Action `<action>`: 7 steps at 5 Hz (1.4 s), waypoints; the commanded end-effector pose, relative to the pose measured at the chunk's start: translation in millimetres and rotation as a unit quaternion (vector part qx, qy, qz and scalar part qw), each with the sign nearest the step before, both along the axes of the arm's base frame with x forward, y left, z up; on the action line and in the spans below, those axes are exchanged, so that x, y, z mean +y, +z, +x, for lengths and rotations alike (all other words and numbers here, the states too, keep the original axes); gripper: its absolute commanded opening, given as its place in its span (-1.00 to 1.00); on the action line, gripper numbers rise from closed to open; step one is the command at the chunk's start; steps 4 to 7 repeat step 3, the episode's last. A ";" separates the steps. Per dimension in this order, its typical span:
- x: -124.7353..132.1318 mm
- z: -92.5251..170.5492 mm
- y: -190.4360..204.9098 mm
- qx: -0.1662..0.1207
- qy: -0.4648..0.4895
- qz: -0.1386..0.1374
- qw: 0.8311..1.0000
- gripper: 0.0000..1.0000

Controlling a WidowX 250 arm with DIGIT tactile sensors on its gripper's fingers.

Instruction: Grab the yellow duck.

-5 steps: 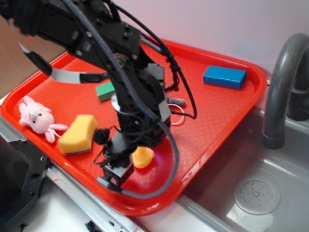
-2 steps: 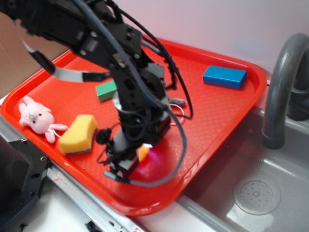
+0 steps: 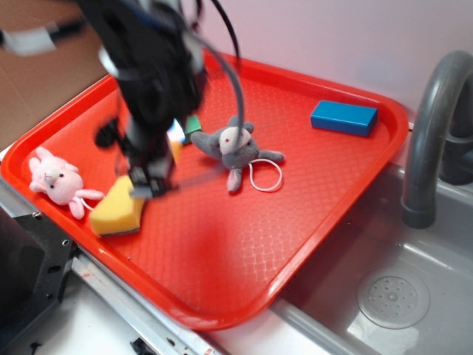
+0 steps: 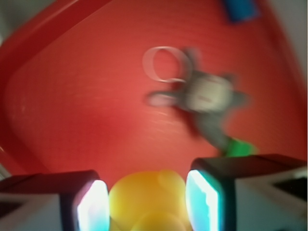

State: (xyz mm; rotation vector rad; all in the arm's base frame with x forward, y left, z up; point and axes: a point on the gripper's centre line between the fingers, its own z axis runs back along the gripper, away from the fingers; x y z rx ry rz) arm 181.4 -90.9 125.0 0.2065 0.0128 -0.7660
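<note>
We see the pincer [image 4: 147, 202] clamped on the yellow duck [image 4: 147, 199] (wrist view blurred), grey plush mouse [image 4: 209, 94] at 1 o'clock.

Yellow duck [image 4: 147, 199], red tray [image 3: 295, 192], blue block [image 3: 344, 117]

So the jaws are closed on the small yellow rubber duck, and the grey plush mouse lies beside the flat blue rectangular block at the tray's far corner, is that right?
Not quite: the exterior view shows the grey plush mouse mid-tray, well apart from the flat blue rectangular block. The jaws do hold the small yellow rubber duck.
</note>
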 end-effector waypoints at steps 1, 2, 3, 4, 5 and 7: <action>43.5 -12.2 80.3 -0.015 0.249 -0.061 0.967 -1.00; 49.0 -16.5 94.1 -0.050 0.364 -0.087 0.926 -1.00; 59.5 -21.2 98.5 -0.107 0.470 -0.132 0.866 -1.00; 59.5 -21.2 98.5 -0.107 0.470 -0.132 0.866 -1.00; 59.5 -21.2 98.5 -0.107 0.470 -0.132 0.866 -1.00; 59.5 -21.2 98.5 -0.107 0.470 -0.132 0.866 -1.00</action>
